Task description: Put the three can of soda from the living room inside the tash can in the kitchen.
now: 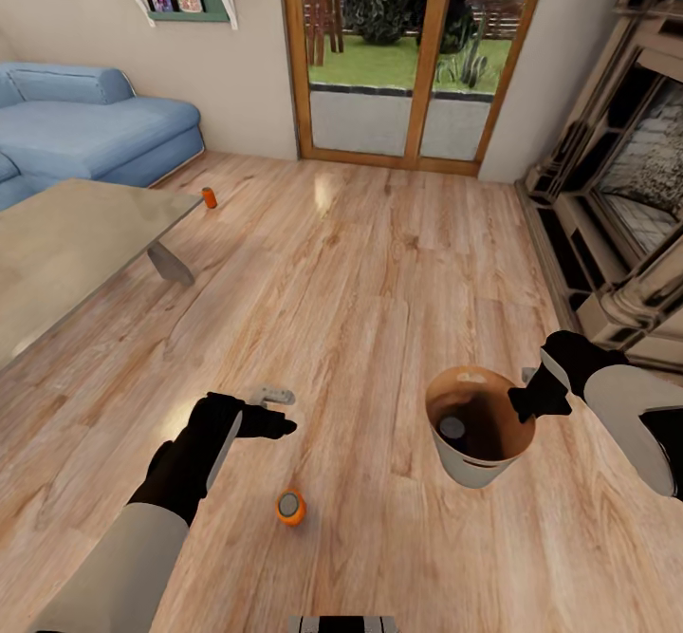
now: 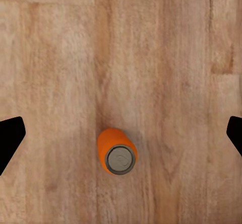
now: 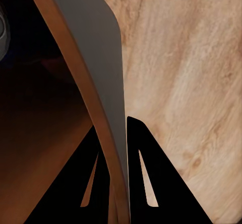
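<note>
Nearest you in the head view, an orange soda can (image 1: 290, 508) stands upright on the wood floor (image 1: 379, 263), just ahead of the robot's base. Your left hand (image 1: 270, 410) hovers above the floor beyond that can and slightly to its left, clear of it. To the right, your right hand (image 1: 533, 396) grips the rim of the trash can (image 1: 474, 462), which hangs tilted above the floor; a dark can with a grey top (image 1: 452, 428) lies inside it. A second orange can (image 1: 209, 198) stands well away on the floor, between the low grey tabletop (image 1: 66, 244) and the blue sofa (image 1: 95, 125).

Your left wrist view looks straight down: the orange soda can (image 2: 117, 151) sits on the boards between the two fingertips (image 2: 9, 141), which stand wide apart and touch nothing.

Your right wrist view shows the fingers (image 3: 146, 183) clamped together on the trash can's wall (image 3: 96, 58), one inside against the brown lining, one outside on the grey.
</note>
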### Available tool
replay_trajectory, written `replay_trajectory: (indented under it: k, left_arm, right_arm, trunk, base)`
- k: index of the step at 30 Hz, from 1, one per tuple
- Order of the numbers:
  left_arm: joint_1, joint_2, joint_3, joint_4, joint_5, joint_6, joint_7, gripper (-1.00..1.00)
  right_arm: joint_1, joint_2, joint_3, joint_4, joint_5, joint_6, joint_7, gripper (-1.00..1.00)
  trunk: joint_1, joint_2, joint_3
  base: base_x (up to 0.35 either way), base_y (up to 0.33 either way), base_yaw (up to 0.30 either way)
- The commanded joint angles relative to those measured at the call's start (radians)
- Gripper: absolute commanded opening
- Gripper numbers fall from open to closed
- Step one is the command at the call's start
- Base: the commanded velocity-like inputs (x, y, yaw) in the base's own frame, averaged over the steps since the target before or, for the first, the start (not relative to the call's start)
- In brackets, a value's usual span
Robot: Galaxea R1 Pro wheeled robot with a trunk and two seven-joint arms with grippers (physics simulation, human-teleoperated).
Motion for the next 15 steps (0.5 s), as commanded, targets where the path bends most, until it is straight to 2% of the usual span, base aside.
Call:
replay_trajectory:
  k: [1,15]
  left_arm:
    - [0.000,-0.004,0.000,0.003,-0.002,0.000,0.001,1.00]
    - [0.000,-0.008,0.000,0.009,-0.007,0.000,0.002,1.00]
  right_arm:
    - [-0.001,0.000,-0.006,0.000,-0.012,0.002,0.005,-1.00]
    - [-0.006,-0.008,-0.009,0.006,-0.012,0.002,0.005,-1.00]
  trunk:
    - [0.004,-0.007,-0.003]
    - [0.057,-0.105,-0.059]
  base:
    - [0.001,0.000,0.000]
    - [0.000,0.000,0.000]
